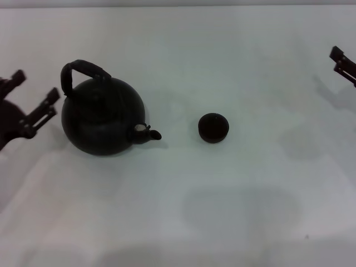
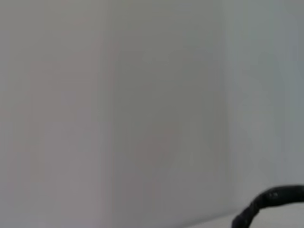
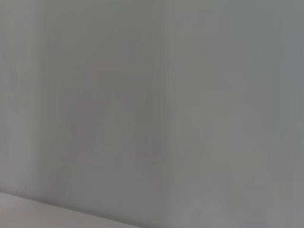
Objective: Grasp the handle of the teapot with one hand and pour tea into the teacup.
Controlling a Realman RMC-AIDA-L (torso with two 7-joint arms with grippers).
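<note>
The large round black teapot (image 1: 102,115) stands on the white table at the left, its short spout (image 1: 149,132) pointing right. Its dark arched hoop handle (image 1: 83,69) rises over the top; a curved dark piece of it (image 2: 268,203) shows in the left wrist view. The small black teacup (image 1: 213,127) stands to the right of the spout, apart from it. My left gripper (image 1: 34,95) is open just left of the teapot, near handle height, touching nothing. My right gripper (image 1: 340,61) sits at the far right edge, away from both.
The white table (image 1: 183,211) stretches around the teapot and teacup. The right wrist view holds only a plain pale surface.
</note>
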